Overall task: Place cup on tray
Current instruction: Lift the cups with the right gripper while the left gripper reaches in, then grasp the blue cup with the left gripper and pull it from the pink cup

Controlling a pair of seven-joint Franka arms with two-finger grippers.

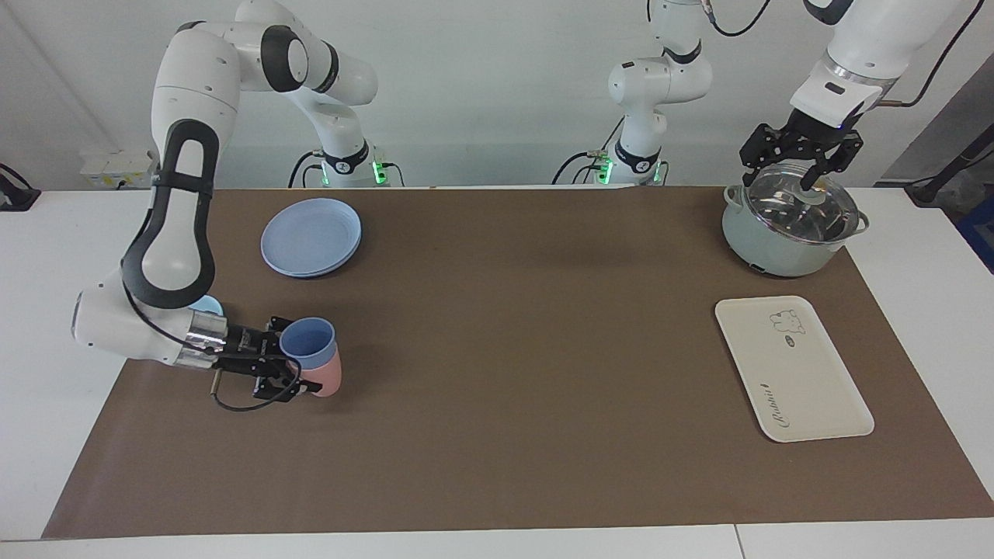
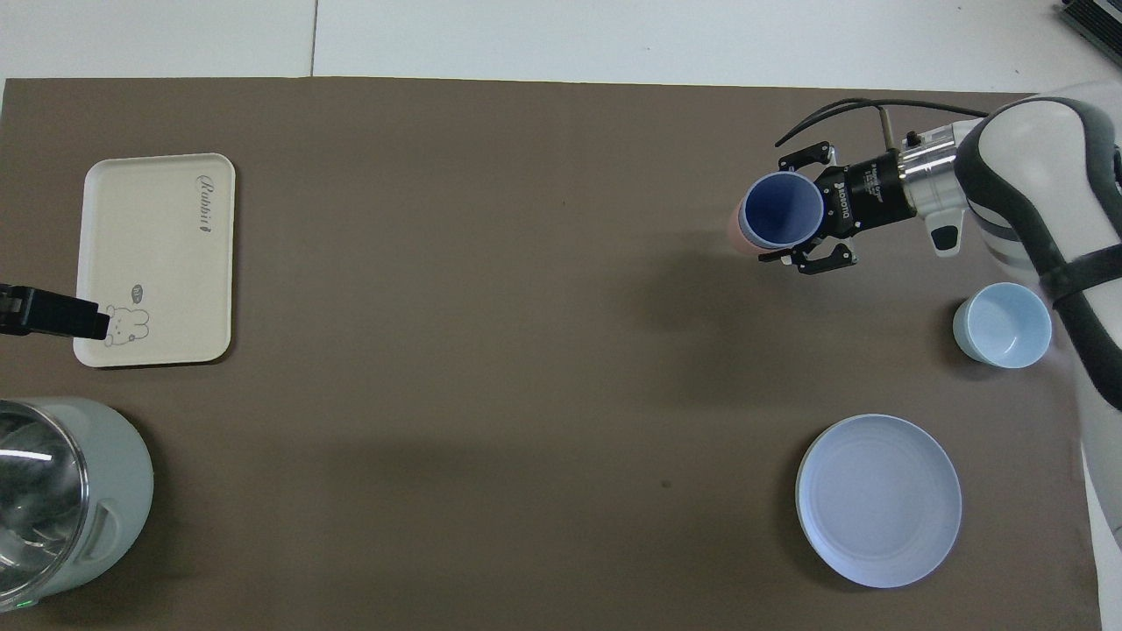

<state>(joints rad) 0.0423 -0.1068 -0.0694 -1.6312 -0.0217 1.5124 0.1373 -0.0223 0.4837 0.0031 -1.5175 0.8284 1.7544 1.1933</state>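
The periwinkle-blue cup is nested in a pink tumbler. My right gripper is shut on the pair from the side. It holds them tilted, well above the mat at the right arm's end of the table. The cream tray lies flat at the left arm's end with nothing on it. My left gripper waits open high above the table by the tray.
A round blue plate lies nearer to the robots than the held cups. A light-blue bowl stands by the right arm, partly hidden in the facing view. The pot stands nearer to the robots than the tray.
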